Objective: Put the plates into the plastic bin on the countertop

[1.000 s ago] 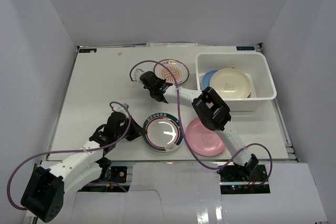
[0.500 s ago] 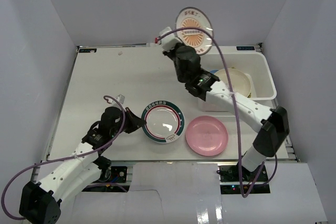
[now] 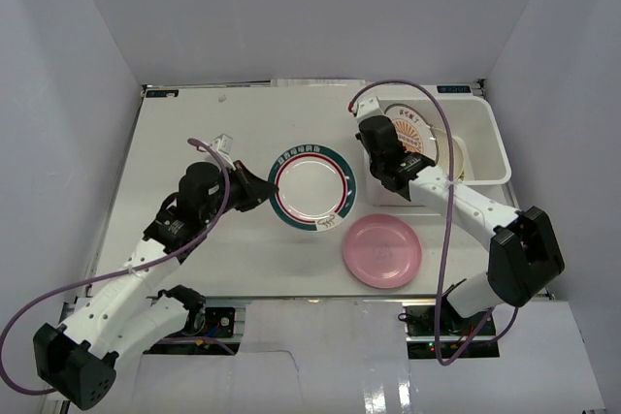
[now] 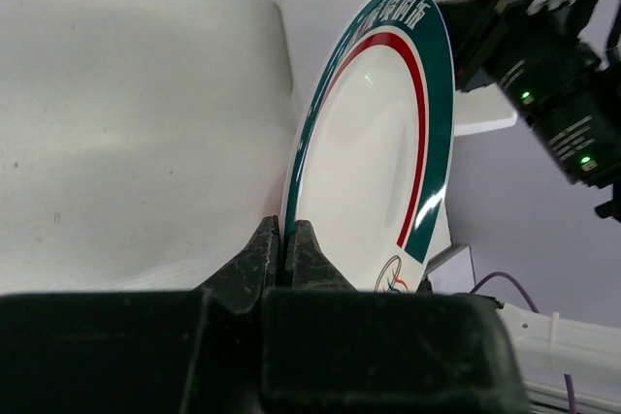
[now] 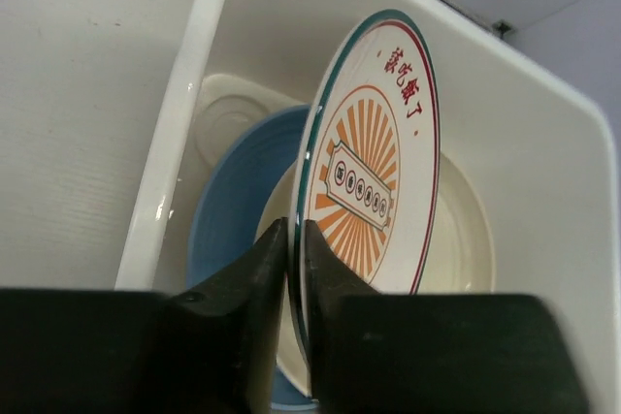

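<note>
Though overhead hides it, blue plate (image 5: 233,201) binned

White countertop (image 3: 194,133): pink plate (image 3: 381,250), plastic bin (image 3: 490,138) (far right).

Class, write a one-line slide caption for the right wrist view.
Right gripper holds the orange-sunburst plate on edge over the white plastic bin.
</note>
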You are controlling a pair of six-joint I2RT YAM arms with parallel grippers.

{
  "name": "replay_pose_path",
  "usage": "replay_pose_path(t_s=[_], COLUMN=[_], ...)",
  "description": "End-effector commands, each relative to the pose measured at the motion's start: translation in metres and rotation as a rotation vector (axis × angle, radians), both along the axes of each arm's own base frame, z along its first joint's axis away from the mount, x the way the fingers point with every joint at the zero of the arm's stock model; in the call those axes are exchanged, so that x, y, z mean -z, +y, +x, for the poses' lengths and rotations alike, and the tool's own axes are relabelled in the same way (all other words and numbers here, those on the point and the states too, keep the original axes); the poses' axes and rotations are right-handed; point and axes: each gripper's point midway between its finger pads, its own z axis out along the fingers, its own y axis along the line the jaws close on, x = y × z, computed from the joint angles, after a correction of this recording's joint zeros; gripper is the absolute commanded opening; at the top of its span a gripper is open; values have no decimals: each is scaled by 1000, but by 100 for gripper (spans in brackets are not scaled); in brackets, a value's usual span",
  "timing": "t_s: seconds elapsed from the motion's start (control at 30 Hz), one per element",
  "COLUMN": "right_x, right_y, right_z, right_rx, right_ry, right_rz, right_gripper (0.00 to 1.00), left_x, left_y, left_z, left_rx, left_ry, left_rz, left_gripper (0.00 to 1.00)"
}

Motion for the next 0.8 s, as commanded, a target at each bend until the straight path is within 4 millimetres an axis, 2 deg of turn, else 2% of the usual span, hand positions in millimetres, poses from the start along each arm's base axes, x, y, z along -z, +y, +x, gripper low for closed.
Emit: replay_pose_path(t_s=[0.0,0.07,0.1,0.13,0.17,0.23,0.27,0.3,0.33,0.37,0.4,0.43,0.47,0.5,0.57,0.6,0.67,0.7,0.73,0.77], right_x=[-29,-32,-46,-58,-68,-103,-115,-136,-147,-157,-178,-188,-189,-211,-214,-220,-214,-211,-207,-208], right_y=[-7,-17,-24,-26,-20,-35,-37,-49,-54,-57,-63,-64,-64,-61,-46,-44,-32,-30,-28,-26], right_z=[6,4,3,3,0,-5,-8,-14,-18,-24,-37,-44,-51,-67,-82,-93,-108,-112,-117,-128], right_rx=[76,119,114,100,66,61,53,69,69,64,54,42,25,-43,-143,-180,-256,-270,-284,-313], right_ry=[-54,-33,-42,-56,-58,-120,-141,-192,-216,-239,-289,-318,-329,-384,-370,-384,-345,-336,-325,-324], right_rz=[170,229,285,316,394,475,506,555,586,620,690,722,744,796,855,881,927,940,952,988], right_gripper=[30,56,73,76,76,76,74,64,54,43,19,11,8,8,8,8,8,9,11,14], left_x=[-51,-59,-60,-55,-64,-70,-74,-78,-82,-86,-89,-90,-90,-89,-84,-79,-76,-73,-66,-63], left_y=[-3,-4,-7,-11,-14,-25,-33,-38,-51,-59,-72,-89,-101,-114,-139,-155,-173,-182,-198,-206], left_z=[16,26,29,36,40,46,53,58,58,61,74,73,76,93,102,117,130,136,147,153], left_rx=[-16,-30,-29,-28,-22,-5,-2,-8,13,18,12,43,60,41,70,73,79,81,97,106], left_ry=[-131,-141,-138,-119,-127,-136,-137,-145,-156,-164,-173,-177,-178,-185,-178,-176,-183,-182,-173,-169], left_rz=[-16,-1,0,12,2,-8,-11,-12,-16,-12,8,15,23,48,56,70,71,69,66,60], left_gripper=[0,0,0,0,0,0,0,0,0,0,0,0,0,0,0,0,0,0,0,0])
